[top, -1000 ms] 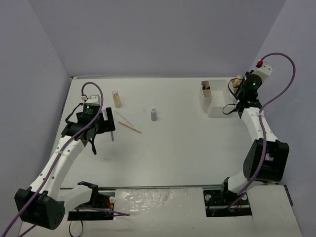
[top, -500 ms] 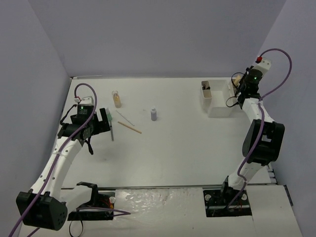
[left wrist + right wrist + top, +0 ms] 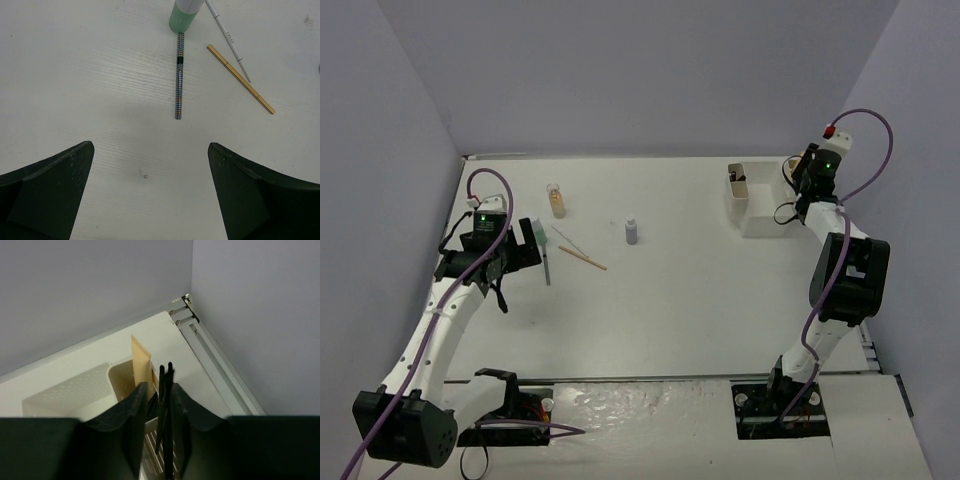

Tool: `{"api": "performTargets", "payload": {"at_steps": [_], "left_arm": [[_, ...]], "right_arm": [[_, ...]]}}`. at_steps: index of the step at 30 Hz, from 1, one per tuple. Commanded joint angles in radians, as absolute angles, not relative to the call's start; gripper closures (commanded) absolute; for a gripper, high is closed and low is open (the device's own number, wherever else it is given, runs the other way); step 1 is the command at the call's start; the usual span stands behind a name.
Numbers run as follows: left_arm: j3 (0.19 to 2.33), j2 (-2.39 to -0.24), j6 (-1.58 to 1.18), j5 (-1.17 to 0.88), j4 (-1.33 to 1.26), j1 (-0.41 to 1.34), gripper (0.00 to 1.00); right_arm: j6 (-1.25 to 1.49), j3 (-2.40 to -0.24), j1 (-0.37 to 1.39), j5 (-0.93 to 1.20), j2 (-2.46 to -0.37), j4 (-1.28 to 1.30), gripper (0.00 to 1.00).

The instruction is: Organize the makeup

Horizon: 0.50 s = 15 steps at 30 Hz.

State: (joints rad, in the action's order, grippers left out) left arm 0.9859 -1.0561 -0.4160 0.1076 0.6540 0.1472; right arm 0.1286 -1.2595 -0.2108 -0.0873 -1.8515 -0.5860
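On the left, makeup lies on the table: an amber bottle point(image 3: 556, 199), a grey-purple bottle point(image 3: 631, 231), a tan stick point(image 3: 583, 259) and a thin white pencil point(image 3: 571, 238). My left gripper point(image 3: 527, 245) hovers wide open with nothing between its fingers. In the left wrist view it point(image 3: 151, 146) is just short of a chequered pencil point(image 3: 178, 75), with a green bottle point(image 3: 185, 12) and the tan stick point(image 3: 240, 78) beyond. My right gripper point(image 3: 802, 172) is over the white box point(image 3: 760, 218). Its jaws point(image 3: 159, 386) stand slightly apart around two thin black pencils point(image 3: 164, 405) upright in a compartment, with a gap on the left side.
A flat tan piece point(image 3: 141, 362) stands in the box compartment beside the black pencils, and dark items sit in the box's left compartment point(image 3: 738, 180). The table's metal edge rail point(image 3: 215, 365) and the wall corner are close behind the box.
The right wrist has moved down and to the left over the box and its jaws have parted a little from the black pencils. The left gripper has drawn back slightly to the left, still wide open.
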Motion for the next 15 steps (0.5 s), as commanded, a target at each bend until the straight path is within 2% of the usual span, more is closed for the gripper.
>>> {"api": "performTargets", "payload": {"at_steps": [1,3,7,15], "left_arm": [[1.008,-1.037,-0.426,0.088,0.618,0.119,0.03],[1.005,-1.037,-0.426,0.084,0.619,0.118,0.03],[0.997,-1.042,-0.438,0.062,0.614,0.118,0.03],[1.009,-1.137,-0.441,0.000,0.633,0.118,0.04]], "right_arm": [[0.124,-1.249,-0.217,-0.079,-1.765,-0.650,0.57],[0.124,-1.254,-0.216,-0.083,-1.729,-0.626,0.44],[0.114,-1.280,-0.215,-0.106,-1.640,-0.531,0.27],[0.251,-1.295,-0.215,-0.121,-1.350,-0.261,0.06]]}}
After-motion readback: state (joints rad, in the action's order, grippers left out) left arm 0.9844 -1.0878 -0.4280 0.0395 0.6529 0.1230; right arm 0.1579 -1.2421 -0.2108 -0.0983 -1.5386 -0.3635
